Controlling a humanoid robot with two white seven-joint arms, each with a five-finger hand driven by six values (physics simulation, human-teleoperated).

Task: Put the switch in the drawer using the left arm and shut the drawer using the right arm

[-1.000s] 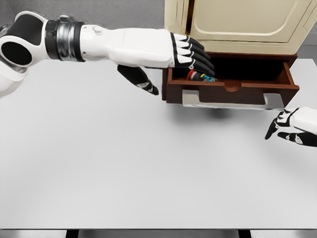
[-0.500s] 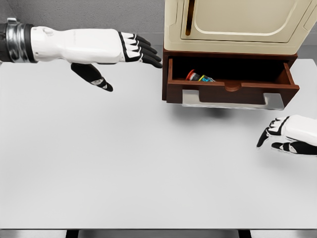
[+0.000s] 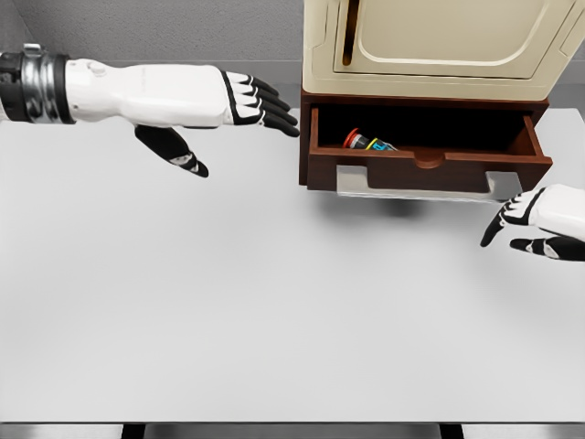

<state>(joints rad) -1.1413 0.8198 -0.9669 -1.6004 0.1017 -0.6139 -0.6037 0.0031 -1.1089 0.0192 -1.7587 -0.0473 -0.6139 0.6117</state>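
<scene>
Inside the open drawer [image 3: 425,151], toward its left end, lies the switch [image 3: 367,142]: a small thing w/ a red cap and yellow/blue bits, resting on the drawer floor just behind the front panel, touching no hand. So the placing half of the task looks done; judged from that, closing is what's left. The drawer itself is dark reddish-brown wood, pulled well out from under the cream cabinet [image 3: 439,46], w/ a pale metal strip along the underside of its front, which is prob. the face to push on. Left hand [image 3: 228,105] hovers above the white table [image 3: 274,302], just beside the drawer's left front corner but apart from it; fingers straight and spread, thumb hanging down, holding nothing. That pose fits a hand that has let go and is clear of the drawer's path, so it shouldn't block the shut. Right hand [image 3: 535,224] shows at the right edge, low over the table, near the drawer's right front corner and below it, not touching. Fingers are loosely extended, thumb apart, nothing gripped. It's placed in front of the panel, which suits a flat push rather than a grasp. Next move needs contact on the front face, pushing straight back toward the cabinet; an off-centre push at the right end could skew the drawer.
</scene>
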